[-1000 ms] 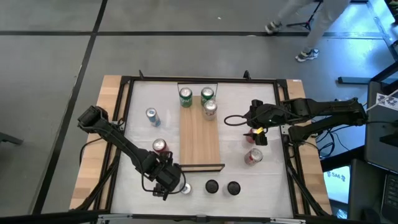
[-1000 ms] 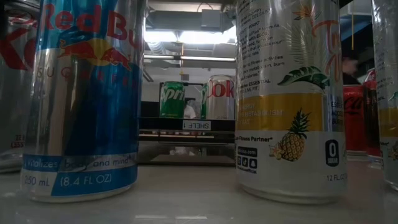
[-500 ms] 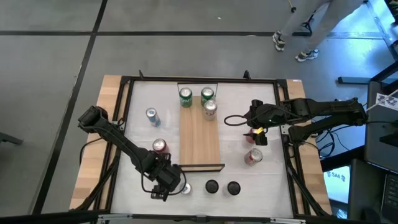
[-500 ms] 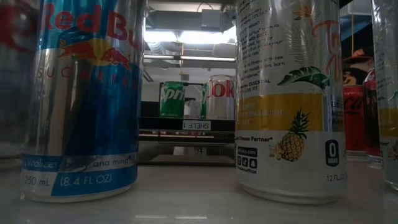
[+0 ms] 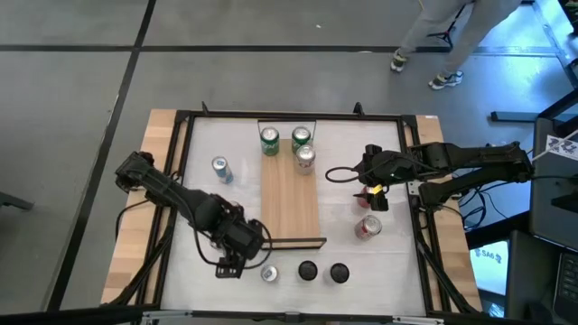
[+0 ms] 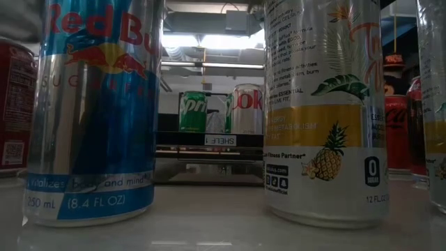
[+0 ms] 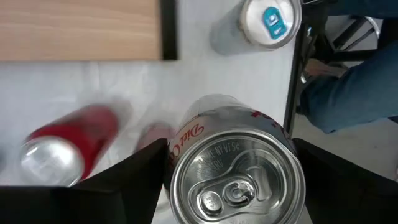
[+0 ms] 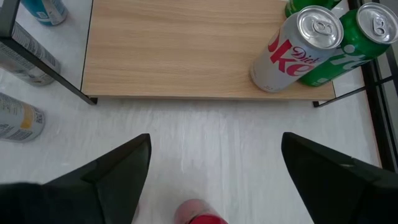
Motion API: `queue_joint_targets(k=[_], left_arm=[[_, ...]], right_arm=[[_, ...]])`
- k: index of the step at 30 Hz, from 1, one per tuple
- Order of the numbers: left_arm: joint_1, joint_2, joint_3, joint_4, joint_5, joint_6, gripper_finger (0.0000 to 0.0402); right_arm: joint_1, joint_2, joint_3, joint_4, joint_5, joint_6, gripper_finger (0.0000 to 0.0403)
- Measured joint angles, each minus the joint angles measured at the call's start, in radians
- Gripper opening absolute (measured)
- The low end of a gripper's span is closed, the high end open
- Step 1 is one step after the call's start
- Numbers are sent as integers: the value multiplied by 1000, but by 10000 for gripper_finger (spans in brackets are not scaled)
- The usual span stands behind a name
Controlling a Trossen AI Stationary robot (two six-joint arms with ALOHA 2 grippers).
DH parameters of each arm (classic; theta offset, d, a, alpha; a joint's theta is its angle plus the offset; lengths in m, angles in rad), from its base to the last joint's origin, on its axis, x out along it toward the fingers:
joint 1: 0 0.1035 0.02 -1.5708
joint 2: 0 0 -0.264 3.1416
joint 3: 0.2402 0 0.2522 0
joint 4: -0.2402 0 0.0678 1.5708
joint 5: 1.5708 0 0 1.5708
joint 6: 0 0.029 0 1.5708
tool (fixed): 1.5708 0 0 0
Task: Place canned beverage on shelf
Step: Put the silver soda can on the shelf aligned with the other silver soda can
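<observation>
My left gripper hangs over the table's near left part, shut on a silver Diet Coke can. The shelf, a light-wood plank, lies in the table's middle. At its far end stand two green cans and another Diet Coke can. My right gripper hovers open just right of the shelf, above a red can. My left gripper pinches the can's side wall between its two fingers, one on each side, a little below the rim. The fingers come from above, pointing steeply down. The can is upright, its top up, lifted clear of the table.
A red can stands on the table below my left arm. A Red Bull can, a pineapple can and one more stand by the near edge. A blue can stands left of the shelf, another red can right of it.
My left gripper has risen from the table's near edge with the Diet Coke can. The can stood on the table beside the Red Bull can and now hangs clear, out of the low view, which now shows the red can behind.
</observation>
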Motion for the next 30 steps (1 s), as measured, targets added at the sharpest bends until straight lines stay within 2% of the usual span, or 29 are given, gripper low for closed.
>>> queue_joint_targets(k=[6,11,21,24,30], left_arm=[[62,0,121,-170,-51,8,294],[154,-1,157,-155,-107,115,294],[411,-2,158,-161,-110,329,294],[484,0,158,-155,-142,388,294],[607,0,158,-65,-167,516,294]], right_arm=[[0,0,0,0,0,0,356],[0,0,0,0,0,0,356],[0,0,0,0,0,0,356],[0,0,0,0,0,0,356],[0,0,0,0,0,0,356]])
